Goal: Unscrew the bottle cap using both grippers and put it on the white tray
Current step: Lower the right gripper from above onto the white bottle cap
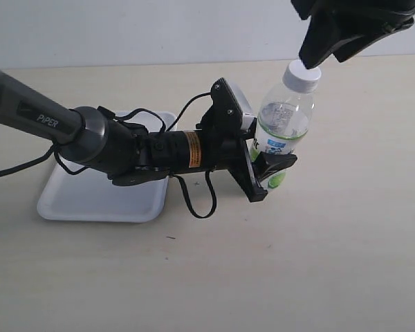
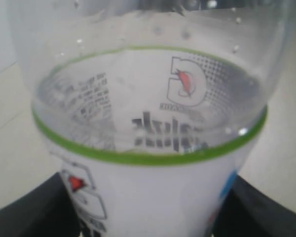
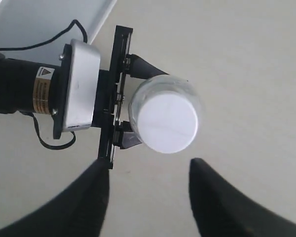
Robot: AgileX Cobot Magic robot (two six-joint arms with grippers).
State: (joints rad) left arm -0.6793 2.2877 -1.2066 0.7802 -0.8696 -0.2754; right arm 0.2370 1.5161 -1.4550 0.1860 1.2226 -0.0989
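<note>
The clear bottle (image 1: 283, 124) leans slightly, its labelled lower part held by my left gripper (image 1: 273, 173), which is shut on it. In the left wrist view the bottle (image 2: 148, 182) fills the frame, with black fingers (image 2: 29, 217) against both sides. The white bottle cap (image 1: 303, 75) sits on the bottle's neck. My right gripper (image 1: 324, 52) hangs open just above and behind it. From the right wrist the cap (image 3: 167, 122) lies just beyond the spread fingertips (image 3: 96, 177), with nothing between them. The white tray (image 1: 90, 200) lies under the left arm.
The left arm's black cable (image 1: 197, 204) loops down onto the table beside the tray. The left wrist camera's silver housing (image 3: 81, 84) sits close behind the bottle. Bare beige tabletop (image 1: 332, 256) extends to the front and right.
</note>
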